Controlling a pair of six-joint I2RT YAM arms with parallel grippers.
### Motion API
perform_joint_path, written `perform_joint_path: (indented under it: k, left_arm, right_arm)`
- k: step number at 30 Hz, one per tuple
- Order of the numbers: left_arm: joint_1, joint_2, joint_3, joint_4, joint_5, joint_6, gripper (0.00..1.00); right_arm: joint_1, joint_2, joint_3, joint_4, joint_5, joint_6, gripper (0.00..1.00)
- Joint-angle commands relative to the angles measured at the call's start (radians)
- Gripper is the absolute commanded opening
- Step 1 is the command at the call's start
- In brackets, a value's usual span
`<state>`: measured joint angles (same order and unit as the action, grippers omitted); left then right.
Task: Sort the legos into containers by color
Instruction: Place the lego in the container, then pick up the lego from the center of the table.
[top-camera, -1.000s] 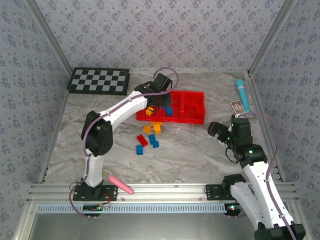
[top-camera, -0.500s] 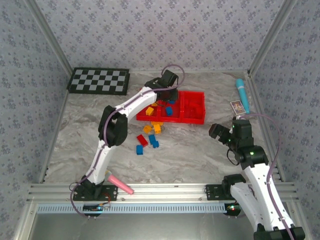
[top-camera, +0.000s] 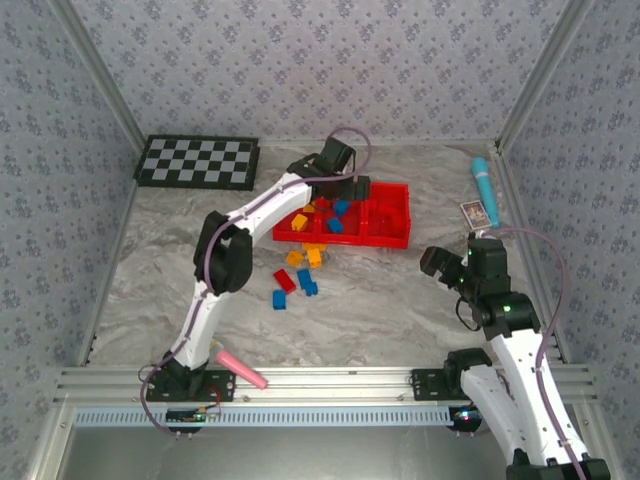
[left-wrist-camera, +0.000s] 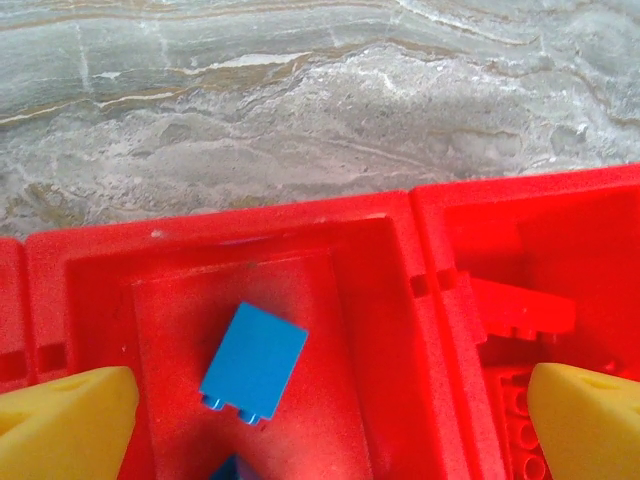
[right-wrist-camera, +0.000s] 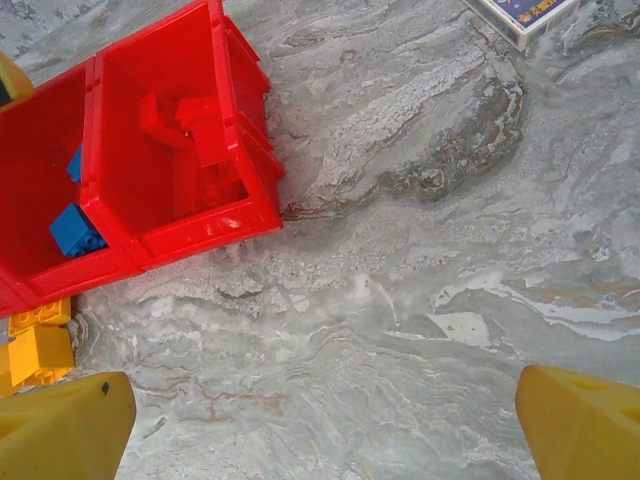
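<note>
Your left claw (left-wrist-camera: 322, 428) hangs wide open over the middle compartment of the red tray (left-wrist-camera: 420, 215), gripping nothing; a blue brick (left-wrist-camera: 253, 362) lies flat on that compartment's floor just below it; the drop looks done, so lift straight up before swinging, lest a finger catch the tray wall; head for the loose legos (top-camera: 297, 276) on the worktop (top-camera: 380, 300) near the tray, taking an outlying one first; your right claw (right-wrist-camera: 325, 425) hovers wide open and empty, right of the tray.
</note>
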<state>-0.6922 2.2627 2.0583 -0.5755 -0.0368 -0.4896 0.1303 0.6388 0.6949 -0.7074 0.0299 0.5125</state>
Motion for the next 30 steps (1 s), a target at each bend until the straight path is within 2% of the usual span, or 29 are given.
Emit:
perform_joint_path:
  k: [1,4,10,14,17,22,25,30]
  left_arm:
    - [-0.008,-0.14,-0.089,0.013,0.005,0.018,1.0]
    - [-0.02,-0.241,-0.246,0.037,-0.019,0.005,1.0]
    - [-0.093,-0.43,-0.517,0.032,-0.133,-0.067,0.99]
    - [-0.133,-0.51,-0.663,-0.012,-0.162,-0.212,0.98]
    - [-0.177,-0.584,-0.779,0.015,-0.193,-0.314,0.99]
    - [-0.27,-0.657,-0.903,0.028,-0.317,-0.504,1.0]
    - [-0.286,-0.673,-0.964,0.037,-0.343,-0.648,1.0]
    - [-0.33,-0.635,-0.981,0.066,-0.355,-0.774,1.0]
  right_arm:
    - [-0.004,0.009,0.03,0.009,0.014,0.006,1.0]
    - [-0.006,0.017,0.025,0.022,0.011,0.004,1.0]
    - [-0.005,0.033,0.001,0.059,-0.006,0.01,1.0]
    - [-0.003,0.038,-0.01,0.077,-0.021,0.02,1.0]
    - [-0.003,0.036,-0.022,0.088,-0.029,0.027,1.0]
    - [0.0,0.024,-0.046,0.102,-0.045,0.042,1.0]
    - [0.002,0.015,-0.057,0.102,-0.046,0.041,1.0]
    - [0.001,-0.001,-0.073,0.102,-0.049,0.043,0.99]
